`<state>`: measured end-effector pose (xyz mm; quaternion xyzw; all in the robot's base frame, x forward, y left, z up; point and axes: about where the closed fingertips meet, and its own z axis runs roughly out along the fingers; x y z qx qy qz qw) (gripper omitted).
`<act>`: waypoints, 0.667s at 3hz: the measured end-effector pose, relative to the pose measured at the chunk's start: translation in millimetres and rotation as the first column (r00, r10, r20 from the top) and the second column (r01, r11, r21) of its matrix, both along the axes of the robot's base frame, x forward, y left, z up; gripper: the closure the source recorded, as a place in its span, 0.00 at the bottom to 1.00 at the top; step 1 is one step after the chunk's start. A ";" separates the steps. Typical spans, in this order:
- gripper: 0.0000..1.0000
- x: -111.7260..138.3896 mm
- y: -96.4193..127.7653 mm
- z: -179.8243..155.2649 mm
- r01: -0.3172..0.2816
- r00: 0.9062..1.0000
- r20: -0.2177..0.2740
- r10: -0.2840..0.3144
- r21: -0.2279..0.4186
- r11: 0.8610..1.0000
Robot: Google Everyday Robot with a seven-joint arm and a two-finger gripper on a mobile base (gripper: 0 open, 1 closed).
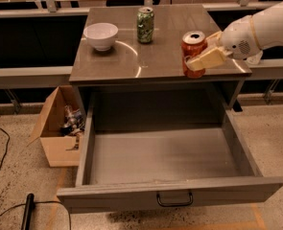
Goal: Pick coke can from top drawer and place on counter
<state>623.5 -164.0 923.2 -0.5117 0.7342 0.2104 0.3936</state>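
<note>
The coke can point(193, 51), red with a silver top, is upright in my gripper point(202, 56), whose cream fingers point(207, 59) are shut on its right side. My white arm reaches in from the right. The can hangs at the front right edge of the counter point(155, 56), its base about level with the top; I cannot tell whether it touches. The top drawer point(160, 157) below stands pulled wide open with a bare grey floor and a dark handle point(174, 199) on its front.
A white bowl point(101, 35) and a green patterned can point(145, 25) stand on the counter's back half. An open cardboard box point(59, 128) with clutter sits on the floor left of the cabinet. A black cable and rod lie at bottom left.
</note>
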 end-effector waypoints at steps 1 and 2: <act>1.00 35.7 3.4 -10.5 0.024 0.999 0.026 -0.025 0.026 0.999; 1.00 67.7 11.1 -25.7 0.053 0.997 0.050 -0.056 0.066 0.996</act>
